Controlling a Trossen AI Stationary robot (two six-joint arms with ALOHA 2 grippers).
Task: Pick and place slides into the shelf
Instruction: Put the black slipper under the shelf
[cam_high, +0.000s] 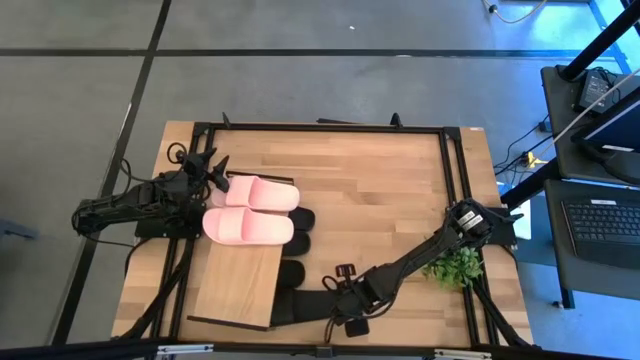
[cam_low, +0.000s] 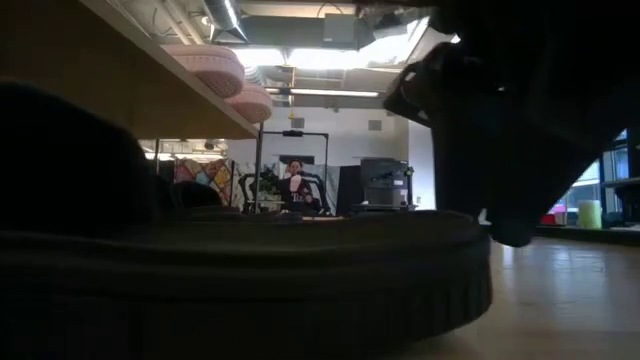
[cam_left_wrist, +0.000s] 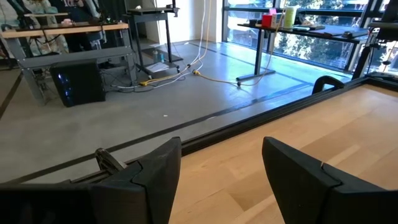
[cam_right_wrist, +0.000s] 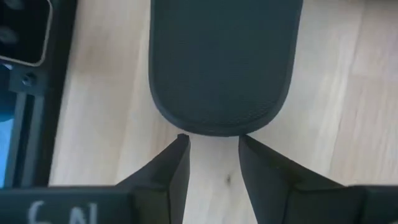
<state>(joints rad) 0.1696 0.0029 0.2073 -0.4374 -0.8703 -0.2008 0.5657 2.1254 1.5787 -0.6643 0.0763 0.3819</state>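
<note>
Two pale pink slides (cam_high: 262, 193) (cam_high: 248, 226) lie side by side on the far end of the shelf's light-wood plank (cam_high: 238, 285); the low view shows them (cam_low: 205, 65) on the plank (cam_low: 150, 85) from below. Black slides (cam_high: 296, 272) lie on the table along the shelf's right side, partly under it. My right gripper (cam_high: 345, 318) (cam_right_wrist: 211, 142) is open, its tips just short of the rounded end of one black slide (cam_right_wrist: 221, 62) (cam_low: 240, 280), which lies flat on the table. My left gripper (cam_high: 215, 170) (cam_left_wrist: 221, 168) is open and empty, left of the pink slides.
A small green plant (cam_high: 455, 265) stands near the table's right edge, beside my right arm. A black frame (cam_high: 455, 170) runs around the tabletop. Bare wood (cam_high: 380, 190) lies between the shelf and the right arm. A desk with laptops stands off the table to the right.
</note>
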